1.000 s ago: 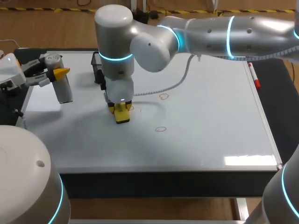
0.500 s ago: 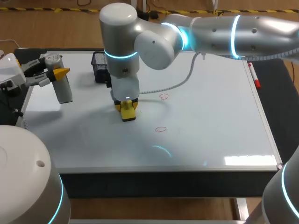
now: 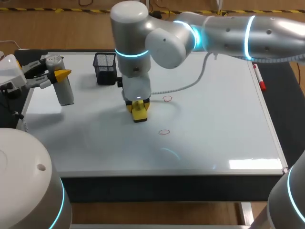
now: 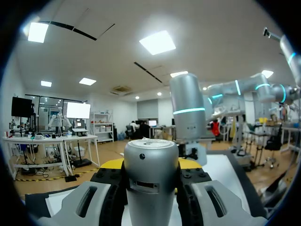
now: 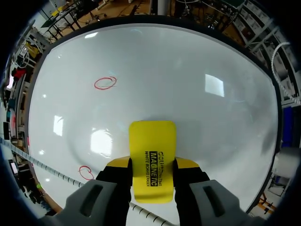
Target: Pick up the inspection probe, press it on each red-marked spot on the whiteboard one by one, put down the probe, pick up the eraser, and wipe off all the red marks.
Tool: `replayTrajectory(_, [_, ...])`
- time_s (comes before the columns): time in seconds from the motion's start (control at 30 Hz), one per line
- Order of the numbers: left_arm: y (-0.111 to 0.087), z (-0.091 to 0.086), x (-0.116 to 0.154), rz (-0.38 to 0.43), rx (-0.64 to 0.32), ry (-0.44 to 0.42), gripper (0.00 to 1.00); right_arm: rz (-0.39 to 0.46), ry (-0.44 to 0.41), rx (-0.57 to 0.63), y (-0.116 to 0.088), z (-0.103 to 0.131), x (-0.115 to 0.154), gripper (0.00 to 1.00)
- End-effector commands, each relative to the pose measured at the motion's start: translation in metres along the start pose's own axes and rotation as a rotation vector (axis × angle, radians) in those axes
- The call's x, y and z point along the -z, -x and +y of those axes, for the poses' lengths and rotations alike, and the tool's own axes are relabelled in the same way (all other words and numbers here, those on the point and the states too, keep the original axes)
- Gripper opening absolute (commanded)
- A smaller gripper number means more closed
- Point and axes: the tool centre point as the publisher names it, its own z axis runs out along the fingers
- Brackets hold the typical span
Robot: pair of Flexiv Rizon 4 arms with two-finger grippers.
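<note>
While the right end effector [image 5: 152, 165] clamps a flat yellow eraser [image 5: 152, 141] on the glossy whiteboard [image 3: 214, 119], the left end effector [image 4: 150, 165] clamps a silver cylindrical probe [image 4: 151, 186].

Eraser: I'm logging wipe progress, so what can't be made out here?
- Head view: whether the eraser touches the whiteboard; the downward angle makes a small gap hard to judge.
- Right wrist view: board under the eraser, covered by it.
- Head view: red marks too small to show smudging.

The table [image 3: 287, 119] was dark-topped, with bare strips showing at 3 o'clock and along the front edge at 6 o'clock.
</note>
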Motion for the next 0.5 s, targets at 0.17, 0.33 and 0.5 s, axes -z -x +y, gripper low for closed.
replayTrajectory(0.17, [0.000, -0.001, 0.000, -0.001, -0.001, 0.001, 0.00, -0.007, -0.001, 0.006, -0.012, 0.000, 0.020, 0.00])
replayTrajectory(0.33, [0.000, -0.001, 0.000, -0.001, -0.001, 0.001, 0.00, -0.031, -0.025, 0.010, -0.027, -0.007, 0.042, 0.00])
replayTrajectory(0.5, [0.000, -0.001, 0.000, -0.001, -0.001, 0.001, 0.00, -0.063, -0.029, -0.030, -0.055, -0.022, 0.054, 0.00])
